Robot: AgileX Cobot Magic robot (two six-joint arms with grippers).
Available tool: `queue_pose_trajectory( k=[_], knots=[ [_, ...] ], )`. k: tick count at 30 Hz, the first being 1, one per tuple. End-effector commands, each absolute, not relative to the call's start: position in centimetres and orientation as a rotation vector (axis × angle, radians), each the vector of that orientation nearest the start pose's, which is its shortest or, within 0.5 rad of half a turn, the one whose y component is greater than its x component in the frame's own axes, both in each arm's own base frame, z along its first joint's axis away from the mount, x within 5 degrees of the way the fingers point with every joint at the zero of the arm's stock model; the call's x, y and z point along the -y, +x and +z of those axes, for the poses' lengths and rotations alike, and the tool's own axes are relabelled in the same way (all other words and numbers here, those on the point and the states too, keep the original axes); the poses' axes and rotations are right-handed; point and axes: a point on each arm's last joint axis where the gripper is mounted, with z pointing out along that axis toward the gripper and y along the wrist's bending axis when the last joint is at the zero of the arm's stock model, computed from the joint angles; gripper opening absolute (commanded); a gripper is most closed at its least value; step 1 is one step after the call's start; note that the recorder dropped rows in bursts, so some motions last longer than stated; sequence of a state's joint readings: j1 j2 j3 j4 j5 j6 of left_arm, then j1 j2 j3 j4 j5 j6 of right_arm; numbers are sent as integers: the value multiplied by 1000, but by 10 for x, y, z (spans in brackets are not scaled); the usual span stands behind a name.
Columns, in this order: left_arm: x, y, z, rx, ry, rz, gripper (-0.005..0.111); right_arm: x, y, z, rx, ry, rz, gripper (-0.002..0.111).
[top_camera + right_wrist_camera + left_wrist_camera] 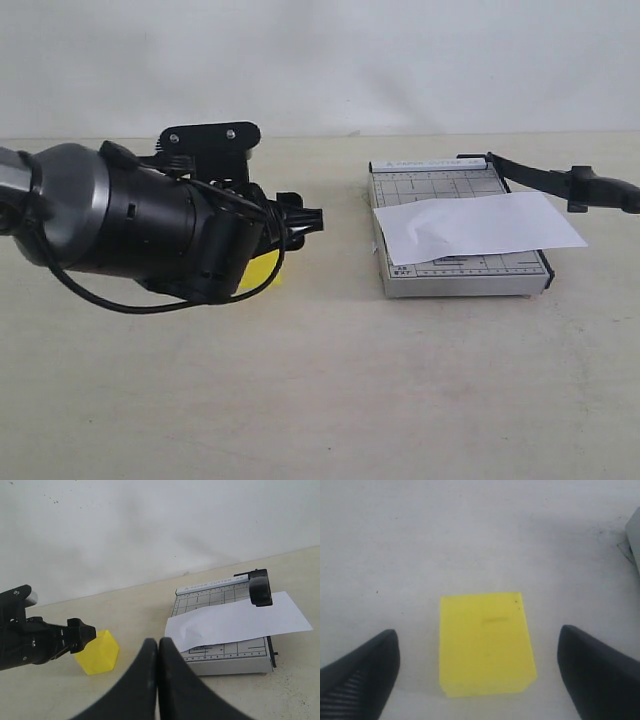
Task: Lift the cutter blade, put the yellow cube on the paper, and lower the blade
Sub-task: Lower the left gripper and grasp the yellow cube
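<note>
We find the left gripper point(477, 632) spread wide. One dark finger point(367, 672) stands on each side of the bright yellow plain cube point(487, 645), and bare pale counter point(330, 400) shows in both gaps, so nothing is pinched yet. The wide spread looks chosen so the fingers can pass the cube's flat sides before they close. The cube rests on the counter, well apart from the small grey gridded trimmer point(460, 272), on the left arm's side in the exterior view. The long thin black cutter blade point(535, 175) appears lifted off the bed, its thick rounded handle point(260, 587) angled up and outward. We take this as leaving the bed open for the cube. The white rectangular sheet of paper point(480, 228) lies across the trimmer, overhanging on the blade side, with a curl near its other end. The right gripper point(158, 647) has its fingers pressed together on nothing, held back facing the trimmer. We judge the cube pickup to be the step in hand.
</note>
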State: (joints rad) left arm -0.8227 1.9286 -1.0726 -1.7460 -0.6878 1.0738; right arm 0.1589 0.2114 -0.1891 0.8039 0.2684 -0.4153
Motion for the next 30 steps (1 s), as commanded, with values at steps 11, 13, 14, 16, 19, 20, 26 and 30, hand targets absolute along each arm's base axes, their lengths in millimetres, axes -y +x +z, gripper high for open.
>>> queue_pose_trajectory(
  k=[11, 13, 14, 16, 19, 20, 26, 30],
  knots=[
    [240, 321, 144, -2320, -88, -138, 81, -28, 65, 247, -1717, 31, 548, 0],
    [242, 322, 144, -2321, -65, -145, 81, -28, 65, 247, -1717, 31, 548, 0],
    [243, 323, 145, -2318, -63, -147, 81, -28, 65, 247, -1717, 31, 548, 0],
    [243, 324, 146, -2312, -68, -142, 81, -28, 65, 247, -1717, 31, 548, 0],
    [241, 325, 147, -2307, -58, -118, 81, -28, 65, 247, -1717, 31, 548, 0],
    [240, 325, 147, -2307, -52, -113, 81, -28, 65, 247, -1717, 31, 548, 0],
    [240, 325, 150, -2298, -51, -109, 81, -28, 65, 247, -1717, 31, 548, 0],
    [237, 326, 161, -2268, -70, -93, 81, -28, 65, 247, -1717, 31, 548, 0]
  ],
)
